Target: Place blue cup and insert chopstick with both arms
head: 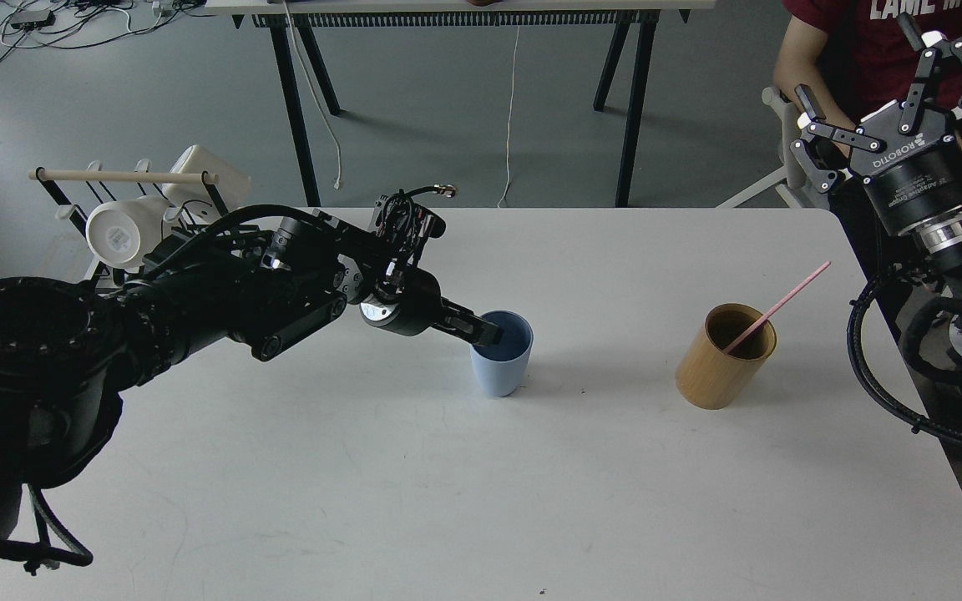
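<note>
Two pincers are ours: the left pincer (481,331) grips the near rim of the blue cup (499,354), upright at mid-desk (448,467); the right pincer (890,92) (raised off-desk) is spread open. The chopstick (776,309) leans in the wooden holder (723,357).

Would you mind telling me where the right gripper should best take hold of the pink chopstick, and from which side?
Probably on the bare upper part of the chopstick, above the rim of the wooden holder. It leans up and to the right, its lower end hidden inside, so only that stretch is free. The open right gripper could come down from above right, fingers straddling the thin shaft.
</note>
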Available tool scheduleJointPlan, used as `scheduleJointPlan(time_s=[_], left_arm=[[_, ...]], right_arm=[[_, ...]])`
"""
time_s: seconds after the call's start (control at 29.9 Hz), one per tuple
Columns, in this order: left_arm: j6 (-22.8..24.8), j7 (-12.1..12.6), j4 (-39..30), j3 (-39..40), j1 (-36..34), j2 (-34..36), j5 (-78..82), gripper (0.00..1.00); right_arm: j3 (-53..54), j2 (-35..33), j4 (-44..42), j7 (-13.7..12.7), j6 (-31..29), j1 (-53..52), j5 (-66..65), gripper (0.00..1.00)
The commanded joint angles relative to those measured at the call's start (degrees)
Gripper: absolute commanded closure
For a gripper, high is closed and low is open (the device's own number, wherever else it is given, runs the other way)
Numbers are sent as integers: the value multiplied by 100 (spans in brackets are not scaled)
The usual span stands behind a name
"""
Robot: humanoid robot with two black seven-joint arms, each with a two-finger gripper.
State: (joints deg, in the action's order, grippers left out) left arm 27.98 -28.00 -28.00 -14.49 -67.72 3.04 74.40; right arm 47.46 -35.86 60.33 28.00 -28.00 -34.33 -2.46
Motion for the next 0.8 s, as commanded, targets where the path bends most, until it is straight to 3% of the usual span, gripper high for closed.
scheduleJointPlan(time_s=[0.0, 0.3, 0.47, 0.77], left_arm=[[2, 0, -12, 253, 22, 275, -521, 2], [2, 0, -450, 1886, 337, 1057, -1901, 1], [2, 0, -1048, 3099, 768, 1541, -2657, 1], [2, 0, -1453, 4717, 1629, 1673, -3756, 1]], right_arm=[[0, -9, 32, 0, 0, -152, -9, 3], [-236, -158, 67, 0, 144, -785, -62, 3], [-360, -658, 216, 0, 1277, -1181, -938, 3], [-746, -1906, 1147, 0, 3746, -1112, -3530, 3]])
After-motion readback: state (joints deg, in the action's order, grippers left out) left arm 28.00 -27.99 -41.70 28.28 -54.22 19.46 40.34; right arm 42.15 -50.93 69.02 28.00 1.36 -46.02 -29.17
